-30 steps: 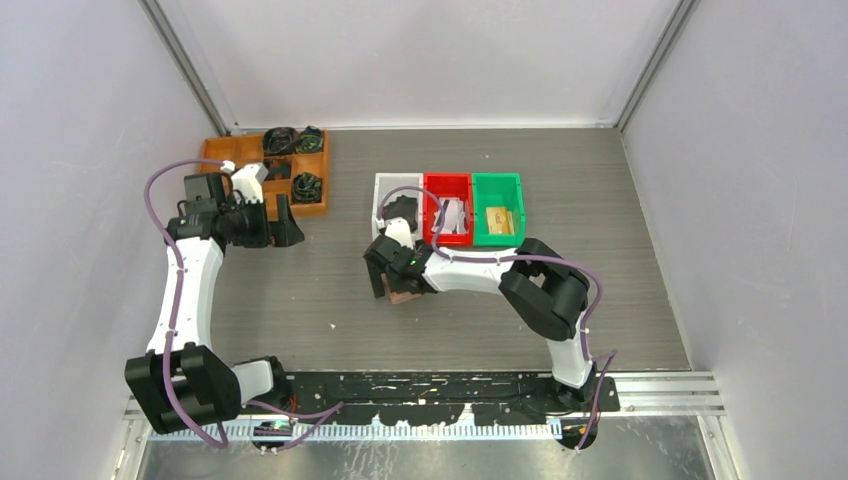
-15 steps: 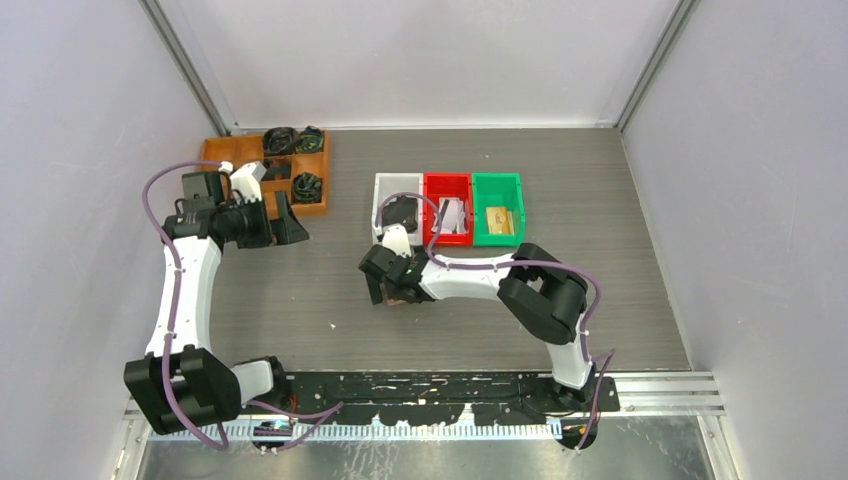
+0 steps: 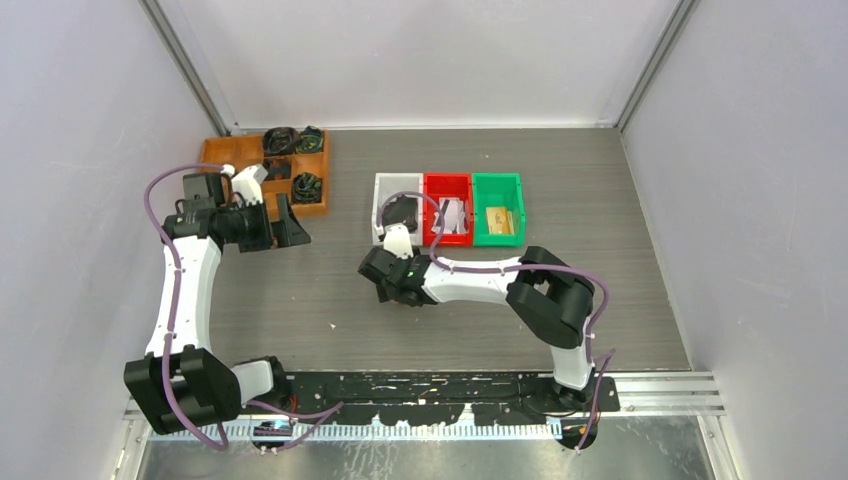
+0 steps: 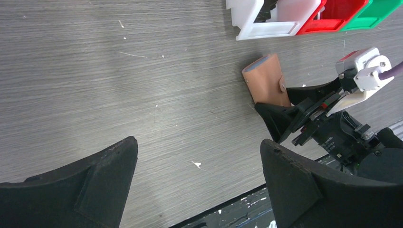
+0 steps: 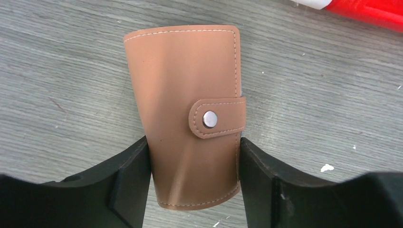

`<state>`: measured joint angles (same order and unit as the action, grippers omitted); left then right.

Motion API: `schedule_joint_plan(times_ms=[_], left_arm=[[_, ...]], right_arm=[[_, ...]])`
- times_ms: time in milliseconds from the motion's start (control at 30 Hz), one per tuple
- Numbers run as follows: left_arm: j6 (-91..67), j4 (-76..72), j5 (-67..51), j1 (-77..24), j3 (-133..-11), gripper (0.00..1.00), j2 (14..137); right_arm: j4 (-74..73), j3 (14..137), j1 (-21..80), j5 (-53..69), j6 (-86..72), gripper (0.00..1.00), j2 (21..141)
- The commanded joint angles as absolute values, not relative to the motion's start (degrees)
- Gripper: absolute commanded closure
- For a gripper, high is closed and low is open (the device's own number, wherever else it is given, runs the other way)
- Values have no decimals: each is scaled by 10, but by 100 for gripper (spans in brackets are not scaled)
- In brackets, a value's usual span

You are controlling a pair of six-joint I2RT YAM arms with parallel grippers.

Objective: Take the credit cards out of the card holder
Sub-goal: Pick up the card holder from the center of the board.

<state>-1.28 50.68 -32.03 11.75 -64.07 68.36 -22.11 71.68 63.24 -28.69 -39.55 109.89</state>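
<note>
**Tilted in the grip: right gripper point(image 5: 194, 148) pinches the snapped-shut card holder point(image 5: 190, 114)**

The brown leather card holder is held tilted over the grey table point(image 3: 620, 250), near the middle and just to the near side of the white bin point(image 3: 385, 185). Its strap point(image 5: 223, 116) wraps over from one long edge and is fastened by a metal snap point(image 5: 209, 118), so the holder is closed. No card can be made out clearly.

The right gripper is low over the table, one black finger pressed against each long side of the holder. It grips the end nearer the wrist, while the far end sticks out free beyond the fingertips. From above, the right gripper point(image 3: 385, 285) covers nearly all of the holder. The left wrist view shows the holder point(image 4: 267, 80) poking out from between the right gripper's fingers point(image 4: 278, 116), pointing toward the bins.

The left gripper point(image 4: 197, 142) hangs above bare table with its jaws spread wide and nothing between them. In the top view it point(image 3: 290, 228) sits well to the left of the holder, just on the near side of the wooden tray point(image 3: 215, 150) at the far left. That tray holds dark items in its compartments.

To the right of the white bin stand the red bin point(image 3: 447, 180) and the green bin point(image 3: 497, 180), the three touching in a row. The white one holds something dark, the red one something pale, and the green one a yellowish flat item.
</note>
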Motion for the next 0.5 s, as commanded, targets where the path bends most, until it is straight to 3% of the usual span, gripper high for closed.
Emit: schedule_joint_plan(times_ms=[0, 467], left_arm=[[-33, 518, -351, 122, -661, 0, 676], [-167, 504, -487, 121, -633, 0, 657]], right_arm=[[-170, 718, 637, -296, -381, 44, 1039], [-71, 798, 658, -267, -341, 38, 979]])
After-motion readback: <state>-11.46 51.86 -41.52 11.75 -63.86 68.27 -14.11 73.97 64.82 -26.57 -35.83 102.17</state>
